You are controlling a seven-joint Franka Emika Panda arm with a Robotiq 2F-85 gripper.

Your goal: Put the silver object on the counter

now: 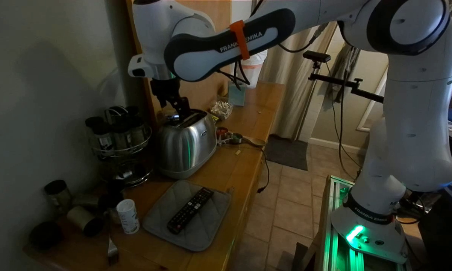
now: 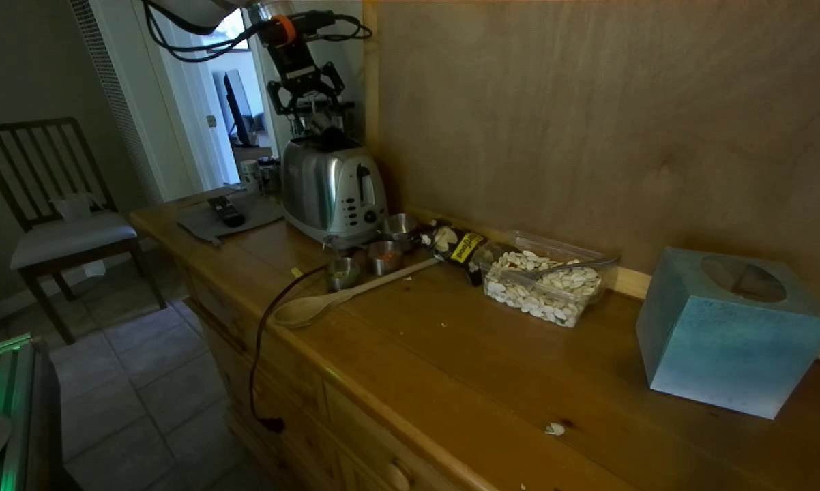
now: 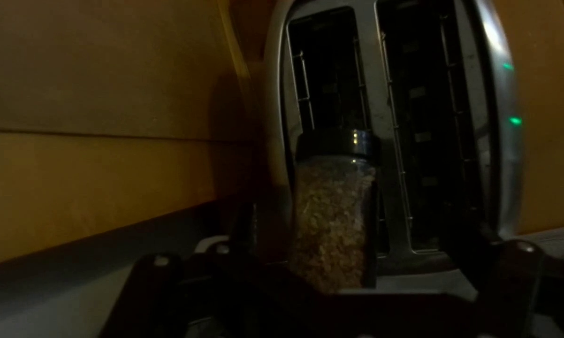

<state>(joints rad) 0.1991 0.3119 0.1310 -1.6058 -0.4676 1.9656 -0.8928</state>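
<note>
At left, dark-lidded jars point(image 1: 82, 219), some on their sides, cluster near a fork point(image 1: 112, 253) and a tiered wire rack point(image 1: 117, 152) that carries more jars. A small white canister point(image 1: 128, 216) stands upright just beside a grey pad point(image 1: 207, 227), where a black remote control point(image 1: 190, 210) lies at an angle. Over the silver toaster point(image 1: 188, 146), which stands upright on the wooden surface point(image 1: 228, 165), the robot's black fingers point(image 1: 183, 106) point downward, spread wide. The wrist view shows a glass jar point(image 3: 333, 211) lying over one of the toaster's two slots, between the fingers, with space on either side; its lower end is lost in shadow. Which of these the task calls the silver object cannot be told. To the right, a clear tub point(image 2: 545, 243) of pale seeds sits near metal measuring cups point(image 1: 236, 138), a blue box point(image 1: 236, 95) and a wooden spoon point(image 1: 255, 142), while a cord point(image 1: 261, 190) hangs over the edge. At far right rises the white Franka arm point(image 1: 421, 113), arching above the surface.
</note>
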